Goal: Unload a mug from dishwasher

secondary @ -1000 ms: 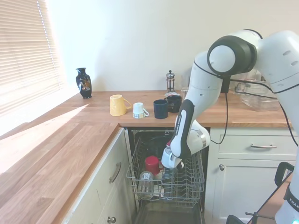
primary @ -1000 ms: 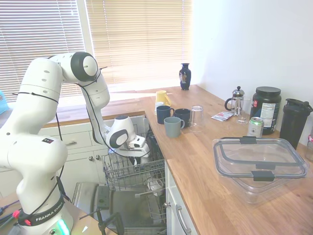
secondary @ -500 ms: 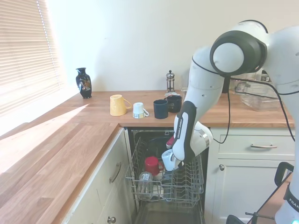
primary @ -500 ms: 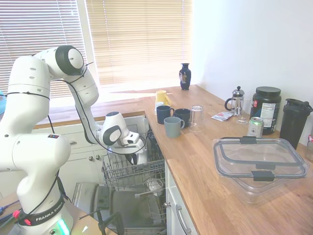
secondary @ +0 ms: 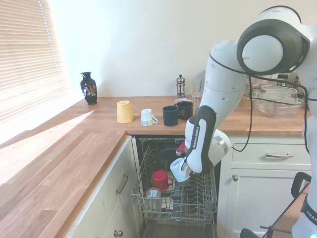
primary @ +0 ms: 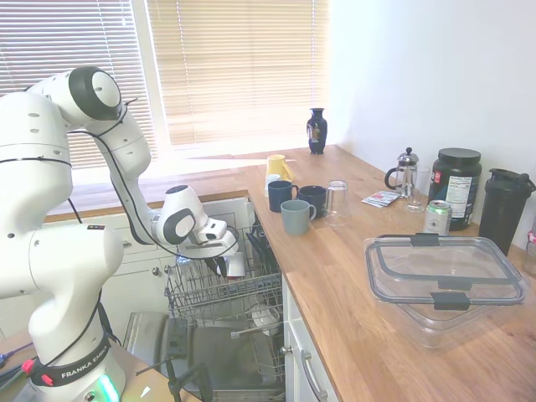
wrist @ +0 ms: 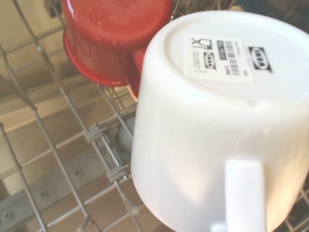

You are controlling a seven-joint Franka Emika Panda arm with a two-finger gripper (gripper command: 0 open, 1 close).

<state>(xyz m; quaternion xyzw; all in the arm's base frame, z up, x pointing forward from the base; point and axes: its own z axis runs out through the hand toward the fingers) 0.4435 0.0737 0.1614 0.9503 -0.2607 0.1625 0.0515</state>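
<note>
Overhead of the rack: plain white ceramic mug (secondary: pixel 177 169), upside down, base label facing the wrist camera, handle toward the claw. Two-finger gripper (secondary: pixel 181 170) clenched on the white mug, holding it clear above the grey metal wire rack (secondary: pixel 198 201) of the open built-in dishwasher (secondary: pixel 148 148). Red cup (secondary: pixel 160 179) sits inverted in the rack at 8 o'clock of the mug; a clear glass (secondary: pixel 152 195) lies further at 8 o'clock. White arm (secondary: pixel 225 89) folds steeply down from the counter side, wrist bent.

Bright daylight through blinds (primary: pixel 239 67), blown-out glare, soft wrist close-up
</note>
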